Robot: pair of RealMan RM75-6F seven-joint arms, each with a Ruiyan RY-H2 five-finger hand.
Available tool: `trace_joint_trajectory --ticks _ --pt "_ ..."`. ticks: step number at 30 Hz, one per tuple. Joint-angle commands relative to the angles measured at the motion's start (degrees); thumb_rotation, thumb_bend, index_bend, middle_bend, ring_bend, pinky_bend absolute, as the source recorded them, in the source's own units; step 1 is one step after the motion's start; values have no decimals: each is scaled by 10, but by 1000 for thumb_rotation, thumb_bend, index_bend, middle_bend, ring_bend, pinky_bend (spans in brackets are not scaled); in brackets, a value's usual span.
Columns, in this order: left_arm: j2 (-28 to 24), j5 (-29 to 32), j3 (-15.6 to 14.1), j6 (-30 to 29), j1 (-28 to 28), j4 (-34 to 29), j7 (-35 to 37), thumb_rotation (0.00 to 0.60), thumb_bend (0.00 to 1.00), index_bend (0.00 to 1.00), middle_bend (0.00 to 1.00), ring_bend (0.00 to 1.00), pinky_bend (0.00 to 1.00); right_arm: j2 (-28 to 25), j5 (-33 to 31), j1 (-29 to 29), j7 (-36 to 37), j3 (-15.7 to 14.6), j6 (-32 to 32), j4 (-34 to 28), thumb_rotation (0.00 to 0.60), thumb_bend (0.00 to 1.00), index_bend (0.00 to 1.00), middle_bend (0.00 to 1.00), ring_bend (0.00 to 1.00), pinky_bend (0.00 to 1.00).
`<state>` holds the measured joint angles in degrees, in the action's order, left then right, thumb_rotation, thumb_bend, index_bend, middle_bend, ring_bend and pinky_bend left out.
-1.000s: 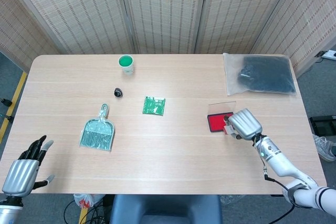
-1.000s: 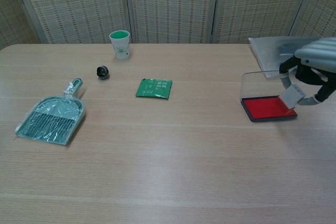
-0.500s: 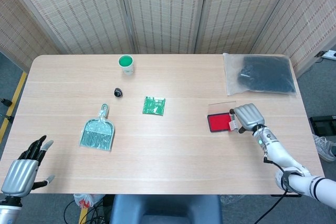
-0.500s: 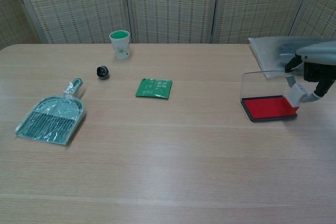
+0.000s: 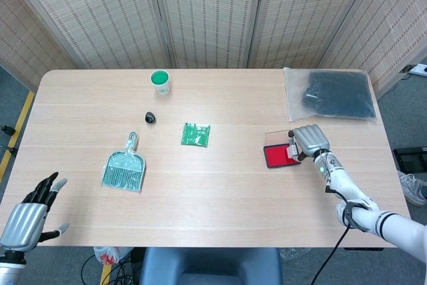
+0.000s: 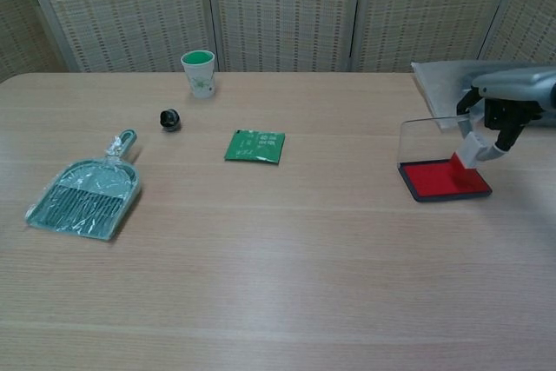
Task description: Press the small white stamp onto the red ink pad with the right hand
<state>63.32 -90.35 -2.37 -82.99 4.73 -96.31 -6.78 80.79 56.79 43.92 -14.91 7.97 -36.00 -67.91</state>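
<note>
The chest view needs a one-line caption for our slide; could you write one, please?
Right hand holds the small white stamp over the red ink pad, its clear lid raised.

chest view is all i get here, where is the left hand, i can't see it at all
Observer: The left hand hangs off the near left table corner, fingers apart, holding nothing.
Operator: and the right hand is cut off on my side, what's it look like from above
Observer: The head view shows the whole right hand, at the pad's right edge, over the stamp.
Operator: what's that grey thing behind it
Observer: A clear bag with something dark inside, lying flat at the far right corner.
</note>
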Motion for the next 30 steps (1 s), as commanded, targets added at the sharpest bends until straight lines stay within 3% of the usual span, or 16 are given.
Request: trace_joint_trajectory --ticks 1,30 --pt "1 -1 -1 0 0 0 -2 600 200 109 36 96 282 13 -9 5 -5 -4 3 15 600 303 882 1000 855 826" --pt "-4 -25 -13 1 1 -5 8 600 200 109 36 96 282 57 -16 16 -6 -21 14 76 600 301 882 1000 854 826"
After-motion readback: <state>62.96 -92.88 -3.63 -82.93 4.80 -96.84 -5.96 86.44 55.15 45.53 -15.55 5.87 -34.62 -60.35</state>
